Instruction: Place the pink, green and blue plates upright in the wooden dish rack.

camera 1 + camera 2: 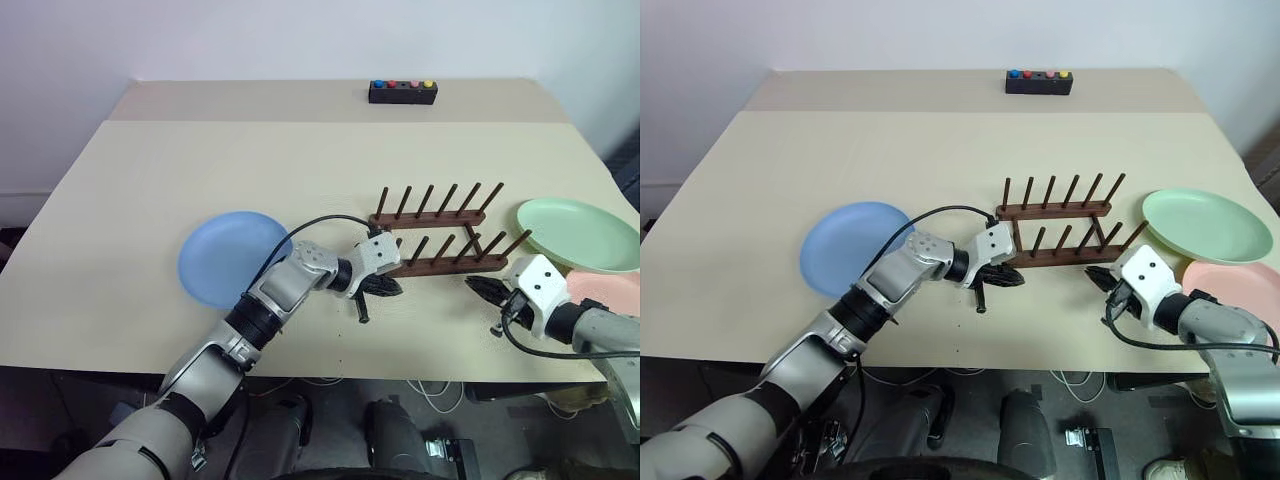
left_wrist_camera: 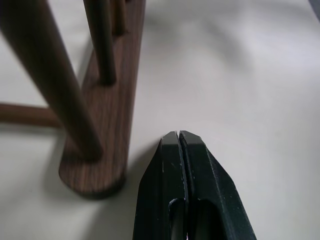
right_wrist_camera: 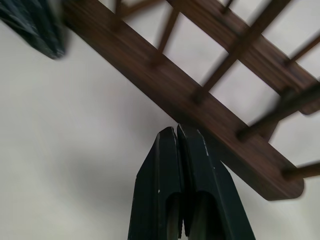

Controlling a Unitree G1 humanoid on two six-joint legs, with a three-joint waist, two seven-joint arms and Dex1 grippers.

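The wooden dish rack [image 1: 437, 238] stands empty on the table, right of centre. A light blue plate [image 1: 230, 258] lies flat to its left. The mint green plate [image 1: 580, 232] lies flat at the right edge, and the pink plate [image 1: 1240, 280] sits just in front of it, partly behind my right arm. My left gripper [image 1: 390, 288] is shut and empty, with its tip at the left end of the rack's near rail [image 2: 102, 125]. My right gripper [image 1: 477, 286] is also shut and empty, pointing at the right end of that same rail [image 3: 200, 112].
A black box with coloured buttons [image 1: 402, 92] sits at the far edge of the table. The table's front edge [image 1: 330, 372] runs just under both arms. A black cable [image 1: 320, 222] loops over my left wrist.
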